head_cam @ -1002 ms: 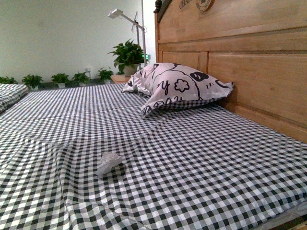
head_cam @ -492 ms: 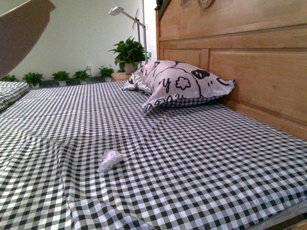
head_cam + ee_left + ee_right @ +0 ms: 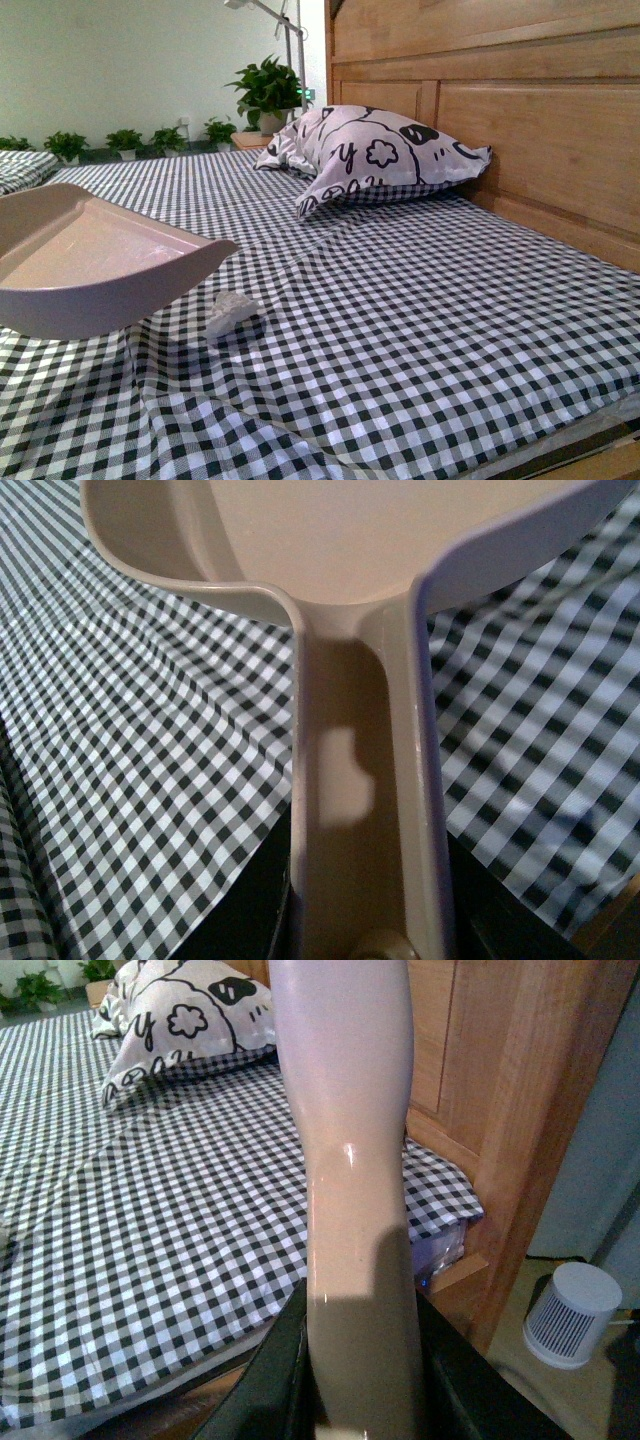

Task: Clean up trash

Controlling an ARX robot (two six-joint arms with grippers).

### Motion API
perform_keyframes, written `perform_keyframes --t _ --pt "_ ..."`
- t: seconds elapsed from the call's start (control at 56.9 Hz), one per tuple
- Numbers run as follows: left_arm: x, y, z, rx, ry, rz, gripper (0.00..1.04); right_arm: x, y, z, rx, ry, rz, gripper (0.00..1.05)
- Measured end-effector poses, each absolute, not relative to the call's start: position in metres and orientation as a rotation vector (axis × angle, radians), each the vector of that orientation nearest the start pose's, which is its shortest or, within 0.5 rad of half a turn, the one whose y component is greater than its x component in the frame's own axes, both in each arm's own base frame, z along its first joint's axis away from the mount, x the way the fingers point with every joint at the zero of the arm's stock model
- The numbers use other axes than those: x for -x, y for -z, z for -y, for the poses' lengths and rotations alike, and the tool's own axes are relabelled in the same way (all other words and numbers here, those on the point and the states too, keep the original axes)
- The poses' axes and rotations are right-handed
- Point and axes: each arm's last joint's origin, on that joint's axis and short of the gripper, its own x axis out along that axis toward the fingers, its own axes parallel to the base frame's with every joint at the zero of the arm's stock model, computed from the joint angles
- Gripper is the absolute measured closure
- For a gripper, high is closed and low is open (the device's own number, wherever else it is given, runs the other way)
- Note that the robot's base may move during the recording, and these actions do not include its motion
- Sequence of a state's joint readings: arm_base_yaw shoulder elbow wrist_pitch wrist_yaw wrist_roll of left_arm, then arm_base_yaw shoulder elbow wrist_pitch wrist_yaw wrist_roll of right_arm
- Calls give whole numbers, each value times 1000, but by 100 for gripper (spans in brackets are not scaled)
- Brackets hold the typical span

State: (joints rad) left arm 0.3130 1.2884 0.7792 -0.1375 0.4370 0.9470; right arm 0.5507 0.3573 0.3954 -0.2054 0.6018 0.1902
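Note:
The trash, a small crumpled white paper wad (image 3: 229, 312), lies on the checked bed sheet. The beige dustpan (image 3: 95, 265) hovers low over the bed at the left, its rim just left of the wad. My left gripper (image 3: 365, 920) is shut on the dustpan's handle (image 3: 360, 780); the gripper itself does not show in the front view. My right gripper (image 3: 362, 1390) is shut on the beige brush handle (image 3: 350, 1140), held off the bed's near right corner. The brush head is out of view.
A patterned black-and-white pillow (image 3: 375, 155) rests against the wooden headboard (image 3: 520, 130) at the right. Potted plants (image 3: 265, 95) line the far wall. A small white round appliance (image 3: 572, 1315) stands on the floor beside the bed.
The dustpan came down from the upper left corner to just above the sheet beside the wad. The view has tilted down a little. The wad has not moved.

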Motion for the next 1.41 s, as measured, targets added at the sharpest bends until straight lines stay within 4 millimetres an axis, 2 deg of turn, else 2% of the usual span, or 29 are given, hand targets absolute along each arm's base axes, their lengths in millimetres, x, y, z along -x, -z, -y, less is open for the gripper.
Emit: perform_keyframes --t 0.176,0.527,0.72,1.177,1.406 --pt "-262 -238 -73 -736 464 -491 79 -99 -250 -41 -99 64 -135 84" --pt "-256 -224 -81 -771 539 -559 79 -99 -250 -41 -99 64 -135 84" --pt "-252 -208 -86 -766 558 -603 79 -99 -250 -41 -99 64 -135 84" --pt "-262 -183 -91 -746 582 -668 79 -99 -250 -41 -99 64 -135 84" --pt "-269 -183 -94 -760 580 -679 79 -99 -250 -41 -99 64 -135 84"
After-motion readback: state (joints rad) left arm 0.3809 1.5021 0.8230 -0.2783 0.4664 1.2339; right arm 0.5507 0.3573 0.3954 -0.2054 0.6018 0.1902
